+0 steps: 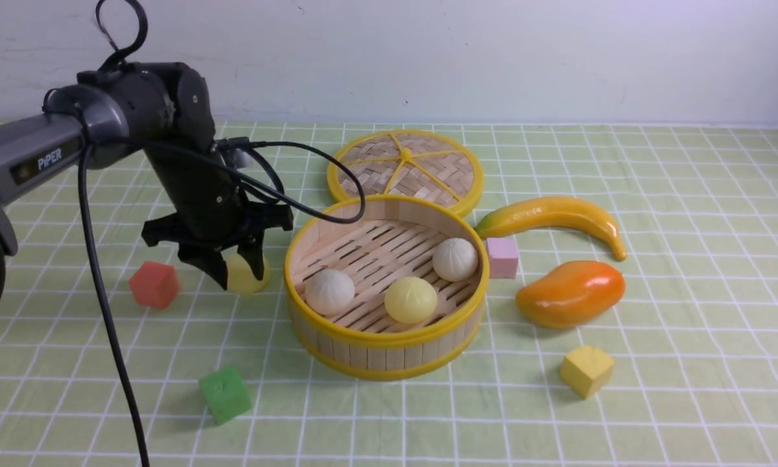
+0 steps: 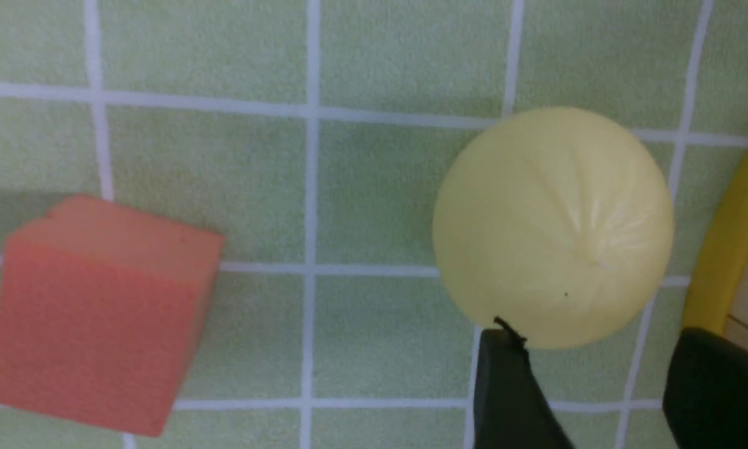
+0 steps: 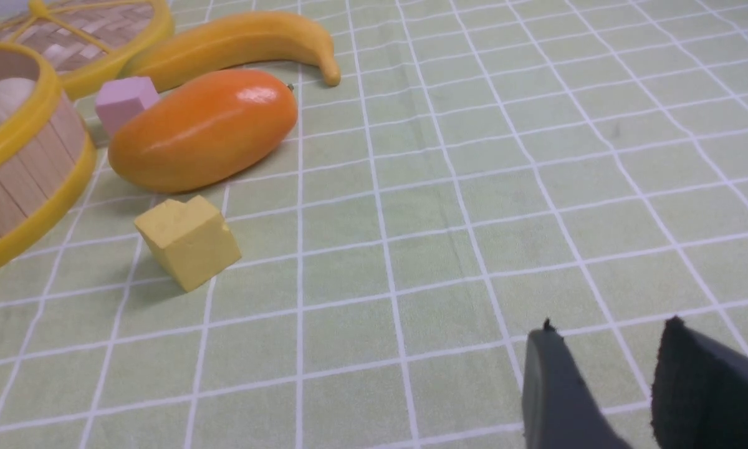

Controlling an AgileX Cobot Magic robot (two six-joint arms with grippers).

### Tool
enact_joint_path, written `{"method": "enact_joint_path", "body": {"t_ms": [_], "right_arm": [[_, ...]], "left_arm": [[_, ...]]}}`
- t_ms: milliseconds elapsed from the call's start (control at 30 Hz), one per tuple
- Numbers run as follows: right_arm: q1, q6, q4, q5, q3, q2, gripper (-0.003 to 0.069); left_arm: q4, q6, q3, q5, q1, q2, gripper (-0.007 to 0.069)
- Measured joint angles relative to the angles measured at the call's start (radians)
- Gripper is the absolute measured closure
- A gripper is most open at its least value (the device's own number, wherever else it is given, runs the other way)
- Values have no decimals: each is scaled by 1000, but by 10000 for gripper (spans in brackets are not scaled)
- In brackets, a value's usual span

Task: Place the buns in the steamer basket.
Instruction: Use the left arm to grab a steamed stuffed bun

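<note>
**Three buns in the basket, a fourth beside it under the left gripper**

In the centre of the front view, the round steamer basket (image 1: 389, 340) is seen standing upright, open side up, on a green checked cloth (image 1: 655, 402). Three buns are held on its slatted floor. An off-white bun (image 1: 329, 292) is at lower left, a pale yellow bun (image 1: 410, 299) at lower centre, and a second off-white bun (image 1: 455, 259) at upper right, each apart from the others. The fourth bun (image 2: 551, 224), pale yellow, is found on the cloth just left of the basket's wall. Being round, it shows no long axis; its pleated top is turned upward. The left gripper (image 1: 241, 280) is lowered over it with fingers partly open, one to each side, and nothing is clamped. A red block (image 1: 154, 284) is seen further left. The right gripper (image 3: 609, 327), shown only in its own wrist view, is parted, with nothing between its fingers.
</note>
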Motion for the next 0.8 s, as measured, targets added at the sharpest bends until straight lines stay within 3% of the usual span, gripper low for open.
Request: {"method": "enact_joint_path", "body": {"t_ms": [433,800], "right_arm": [[0,0,0,0,0,0,420],[0,0,0,0,0,0,420]], "left_arm": [[43,15,-30,-80,0,0,289],[38,15,-32,-80,0,46,442]]}}
